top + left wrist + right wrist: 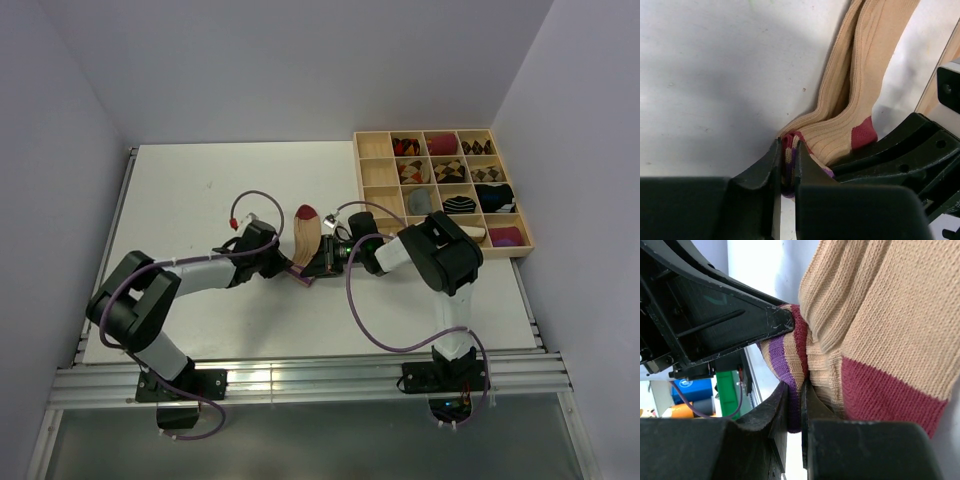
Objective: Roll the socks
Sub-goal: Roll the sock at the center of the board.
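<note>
Filling most of the top view, a white table [200,200] is seen, walled in by pale panels. A wooden tray [357,190] of square compartments is set at the table's 2 o'clock corner, and rolled sock bundles [445,172] are lodged in many of its cells.

The left arm [150,300] is stretched in from 8 o'clock and the right arm [445,255] is bent in from 4 o'clock; the two are brought together near the middle of the table.

Between them a beige sock [306,240] is laid flat on the table. Its dark-red toe is pointed towards 12 o'clock and its cuff is turned towards 6 o'clock. A dark-red heel patch is shown in both wrist views, just beside the cuff.

The left gripper [786,150] is closed to a narrow slit. The cuff, striped in red, beige and purple, is pinched between its fingers [765,170], with the ribbed leg of the sock running away towards 1 o'clock in that view.

The right gripper [795,390] is likewise drawn almost together. The same striped cuff is clamped between its fingers [770,410], bunched into a fold, and the black frame of the left gripper is seen touching the cuff at 10 o'clock in that view.
</note>
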### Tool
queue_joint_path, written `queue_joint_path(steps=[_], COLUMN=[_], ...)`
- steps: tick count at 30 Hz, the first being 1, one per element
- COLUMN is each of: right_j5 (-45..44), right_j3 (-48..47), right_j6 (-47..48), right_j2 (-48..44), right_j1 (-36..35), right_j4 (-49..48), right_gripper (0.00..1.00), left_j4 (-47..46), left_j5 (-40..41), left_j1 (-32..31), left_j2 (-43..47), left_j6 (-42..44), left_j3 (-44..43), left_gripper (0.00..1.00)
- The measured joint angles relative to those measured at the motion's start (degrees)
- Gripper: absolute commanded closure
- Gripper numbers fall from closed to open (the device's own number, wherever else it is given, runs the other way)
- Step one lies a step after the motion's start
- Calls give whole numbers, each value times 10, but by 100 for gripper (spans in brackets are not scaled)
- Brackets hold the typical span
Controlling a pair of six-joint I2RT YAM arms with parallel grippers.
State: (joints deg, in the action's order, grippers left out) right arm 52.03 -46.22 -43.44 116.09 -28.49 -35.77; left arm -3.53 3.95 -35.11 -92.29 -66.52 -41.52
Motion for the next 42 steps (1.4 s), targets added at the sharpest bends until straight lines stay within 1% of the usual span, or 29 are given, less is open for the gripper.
queue_joint_path(steps=[1, 2, 5, 6, 8, 12, 15, 18, 21, 24, 29, 33, 37, 39, 40, 42], right_j5=[-2, -7, -33, -47, -80, -173, -276, -368, -456, -531, -621, -670, -705, -716, -723, -731], right_j3=[0, 2, 16, 23, 37, 58, 66, 66, 70, 72, 63, 45, 30, 25, 23, 20], right_j6=[2, 9, 33, 45, 75, 146, 207, 252, 299, 339, 397, 430, 452, 460, 465, 473], right_j2=[-3, -9, -38, -54, -90, -174, -238, -275, -292, -289, -246, -197, -171, -163, -156, -147], right_j1=[0, 0, -7, -12, -22, -58, -109, -161, -212, -257, -323, -355, -366, -368, -369, -370], right_j4=[2, 7, 26, 35, 57, 104, 130, 136, 134, 135, 135, 136, 136, 135, 135, 133], right_gripper=[86, 76, 64, 56, 47, 39, 36, 32, 30, 30, 30, 30, 33, 36, 40, 44], left_j4=[9, 18, 64, 87, 132, 221, 263, 291, 309, 319, 327, 331, 331, 331, 331, 331], left_j5=[2, 2, 5, 6, 11, 32, 40, 39, 34, 31, 26, 24, 23, 22, 21, 19], left_j1=[-1, -2, -8, -10, -13, -14, -12, -12, -12, -12, -12, -12, -12, -12, -11, -11], left_j2=[-2, -3, -7, -10, -14, -17, -20, -29, -46, -59, -66, -69, -69, -70, -70, -70], left_j6=[2, 6, 22, 30, 50, 93, 119, 137, 150, 158, 165, 165, 165, 165, 165, 165], left_j3=[-7, -14, -40, -55, -81, -129, -150, -164, -177, -188, -199, -203, -203, -203, -203, -203], left_gripper=[95, 99, 100, 100, 100, 100, 100, 100, 100, 100, 100, 100, 99, 99, 99, 99])
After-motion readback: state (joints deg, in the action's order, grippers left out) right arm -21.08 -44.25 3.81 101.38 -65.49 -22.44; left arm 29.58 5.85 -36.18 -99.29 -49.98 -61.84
